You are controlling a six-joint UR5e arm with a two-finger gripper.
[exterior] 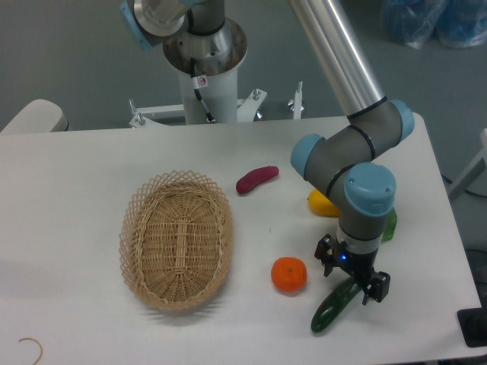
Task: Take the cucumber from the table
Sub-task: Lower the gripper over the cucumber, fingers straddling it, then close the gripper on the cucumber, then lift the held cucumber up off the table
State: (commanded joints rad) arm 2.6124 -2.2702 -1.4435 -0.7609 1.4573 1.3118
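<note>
Camera view: arm bent steeply down, claw [351,275] spread open, straddling the cucumber [333,306], gripping nothing.

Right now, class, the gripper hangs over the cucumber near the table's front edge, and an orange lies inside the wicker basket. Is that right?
Not quite. The orange lies on the table, right of the wicker basket, not inside it. The camera view shows this. The gripper does hang over the cucumber.
</note>
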